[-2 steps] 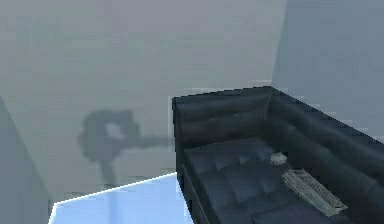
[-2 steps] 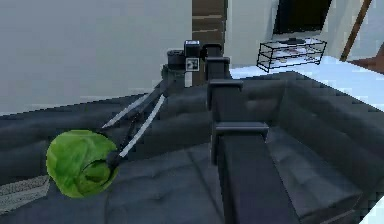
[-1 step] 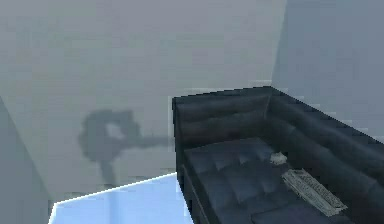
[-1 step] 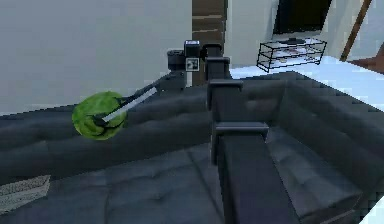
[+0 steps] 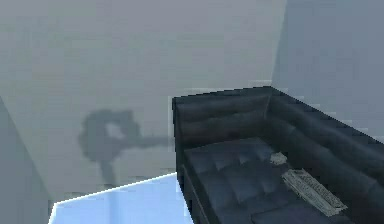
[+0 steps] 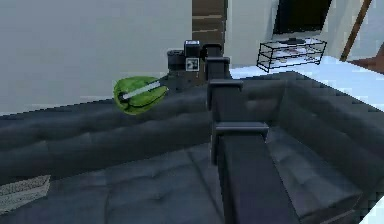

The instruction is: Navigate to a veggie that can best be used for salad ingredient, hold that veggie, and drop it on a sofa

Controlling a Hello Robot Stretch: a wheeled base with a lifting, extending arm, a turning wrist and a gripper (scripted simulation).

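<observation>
Nearest in the arm side view, the arm [image 6: 243, 165] is stretching out across the dark leather sofa [image 6: 90, 150], passing above the seat cushions toward the backrest. In the forward view the same sofa is lying to the right. A flat grey keyboard-like thing [image 5: 312, 190] is resting on its near seat cushion, and a small grey object [image 5: 278, 157] is sitting a little farther back.

At the arm's far end, just left of the white marker squares [image 6: 192, 60], the claw [image 6: 133, 93] is carrying the green veggie [image 6: 146, 106]. The veggie is hanging at the fingers over the backrest's top edge and looks clear of it, with the pale wall behind its upper half.

Going by its rounded, leafy look, it is probably a head of lettuce — light, soft and yielding rather than stiff. It is unlikely to be slippery. The outer leaves, though, could be tearing or peeling away under a grip that takes only the edge. The soundest hold seems to be across the middle of the head, where one finger is crossing it now. A fall onto the cushions should be doing it no harm, but a round head may be rolling off the backrest ridge — the seat looks the safer landing place.

Farthest off, to the right, a wire stand [image 6: 290, 52] is bearing a dark television [image 6: 300, 14].
</observation>
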